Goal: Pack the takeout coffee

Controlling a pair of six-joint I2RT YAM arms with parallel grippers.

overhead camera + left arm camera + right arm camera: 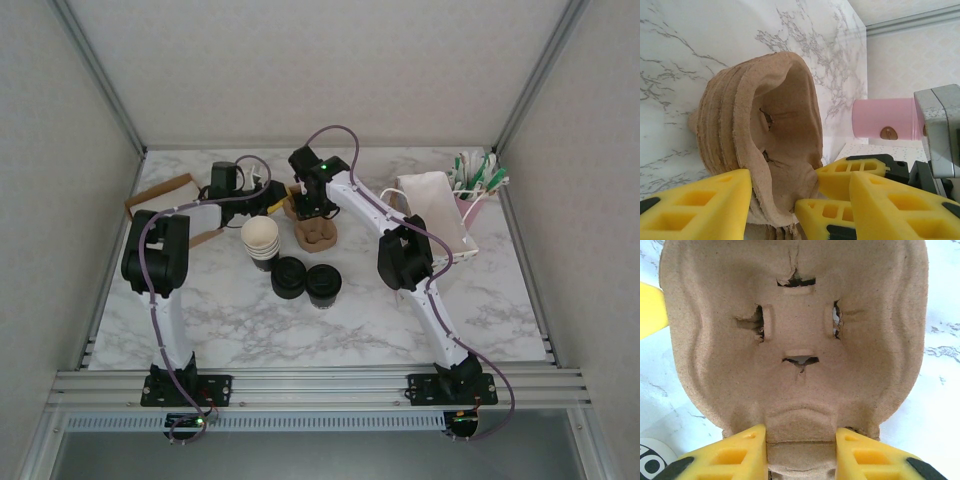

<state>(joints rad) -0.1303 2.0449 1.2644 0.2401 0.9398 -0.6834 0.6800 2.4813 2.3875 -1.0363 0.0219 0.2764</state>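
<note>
Right gripper [800, 432]: closed part-way on the pulp carrier [800, 325]. Its two yellow fingers pinch the narrow bridge between the carrier's two cup wells, one on each side.
Left gripper [800, 175]: jaws about half apart. One yellow pad lies against the carrier's outer wall. The other stands off to the side, with the carrier's rim and the right gripper's fingers between them. I cannot tell whether it presses on anything.
Where the grippers meet: at the far middle of the tabletop [260, 330], both at the carrier, close together.
Carrier, material: brown moulded fibre, matt and slightly fuzzy, with rough torn edges.
Carrier, shape: two cup wells, the clearly seen one a rounded square with soft corners. Four short slits form a cross around its centre, each with a small raised tab.
Carrier, outer wall: ridged in thin parallel layers, like nested trays.
Takeout coffee [324, 285]: a small black cup with a round black lid, upright on the tabletop. It is near the carrier on the side toward the arm bases, and neither gripper touches it.
Pile of lids [289, 277]: black and squat, touching the coffee on its left.
Stack of cups [260, 238]: dark walls, with the top cup cream-white inside. It sits just left of the carrier.
Pink holder [875, 117]: smooth and cylindrical, by the far right wall.
Tabletop surface: white marble pattern with grey veins, glossy.
</note>
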